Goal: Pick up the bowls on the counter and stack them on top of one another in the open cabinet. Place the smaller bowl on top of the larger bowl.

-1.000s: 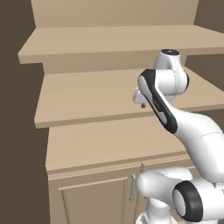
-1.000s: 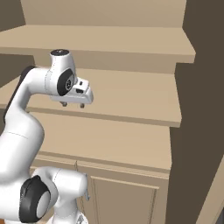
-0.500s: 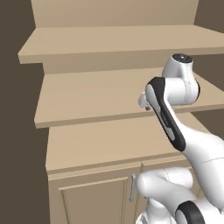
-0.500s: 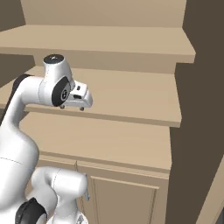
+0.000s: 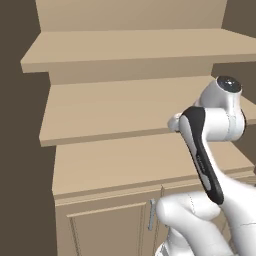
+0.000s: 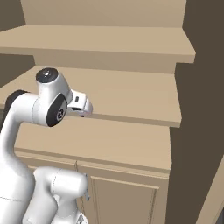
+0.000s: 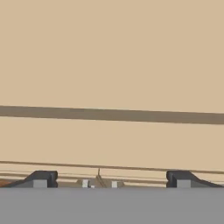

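Observation:
Both bowls and the counter are out of view. The open cabinet (image 5: 125, 107) stands right in front of me, its wide tan shelves bare. My gripper (image 6: 84, 111) hangs in front of the edge of the middle shelf (image 6: 131, 98), above the lowest shelf (image 6: 105, 142). In the hand view the gripper (image 7: 111, 177) is open, its two dark fingertips (image 7: 41, 177) far apart with nothing between them, facing the tan shelf fronts. In the left base view my own forearm covers the hand.
Below the shelves are the cabinet's two panelled doors with metal bar handles (image 5: 151, 215) (image 6: 86, 192). A dark wall (image 6: 201, 109) closes off the right side of the cabinet, and another dark wall (image 5: 20, 125) the left side.
The arm has swung, carrying the hand a little lower and toward the right along the middle shelf's edge. The gripper stays open and empty. The cabinet has not shifted.

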You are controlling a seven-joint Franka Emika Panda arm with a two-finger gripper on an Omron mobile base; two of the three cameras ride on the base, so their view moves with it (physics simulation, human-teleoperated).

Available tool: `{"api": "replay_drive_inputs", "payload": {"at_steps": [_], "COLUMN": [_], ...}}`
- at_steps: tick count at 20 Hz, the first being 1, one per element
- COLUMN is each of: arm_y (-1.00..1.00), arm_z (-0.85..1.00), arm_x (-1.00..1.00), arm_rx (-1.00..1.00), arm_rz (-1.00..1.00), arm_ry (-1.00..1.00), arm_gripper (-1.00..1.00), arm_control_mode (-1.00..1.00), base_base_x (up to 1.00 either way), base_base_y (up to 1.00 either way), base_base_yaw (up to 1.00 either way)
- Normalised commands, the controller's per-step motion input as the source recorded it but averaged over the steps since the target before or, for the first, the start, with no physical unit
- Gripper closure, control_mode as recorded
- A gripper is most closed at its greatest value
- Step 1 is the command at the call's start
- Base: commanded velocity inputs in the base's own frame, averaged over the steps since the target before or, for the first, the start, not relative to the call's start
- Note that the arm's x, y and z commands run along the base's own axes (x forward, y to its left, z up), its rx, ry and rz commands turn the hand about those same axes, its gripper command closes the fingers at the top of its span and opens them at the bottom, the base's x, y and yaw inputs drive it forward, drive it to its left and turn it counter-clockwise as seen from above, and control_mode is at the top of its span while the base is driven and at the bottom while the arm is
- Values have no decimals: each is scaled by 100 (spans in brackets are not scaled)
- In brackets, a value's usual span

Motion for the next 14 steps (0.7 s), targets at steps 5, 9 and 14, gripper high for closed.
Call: {"api": "replay_drive_inputs", "payload": {"at_steps": [5, 9, 14], "arm_y": [-12, -8, -2], "arm_z": [0, 0, 0], "arm_x": [-35, -35, -33], "arm_rx": [0, 0, 0], "arm_rz": [0, 0, 0], "arm_ry": [-9, -9, -9], "arm_gripper": [-100, -100, -100], "arm_control_mode": [-100, -100, -100], "base_base_x": [0, 0, 0], "base_base_y": [0, 0, 0], "base_base_yaw": [0, 0, 0]}}
